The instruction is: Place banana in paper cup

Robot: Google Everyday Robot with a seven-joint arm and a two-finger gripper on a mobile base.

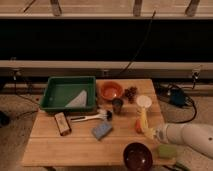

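Observation:
The banana (144, 120) is pale yellow and lies lengthwise on the wooden table (75, 150), right of centre. The paper cup (144, 101) stands just beyond its far end, white with a round rim. My gripper (152, 133) comes in from the right on a white arm (187, 137) and sits at the banana's near end. Whether it touches the banana cannot be told.
A green tray (67, 94) stands at the back left, with an orange bowl (110, 90), a dark small cup (117, 105) and grapes (130, 93) beside it. A brush (90, 117), a snack bar (62, 123), a blue sponge (102, 130), a dark bowl (137, 156) and a green block (167, 150) lie nearer.

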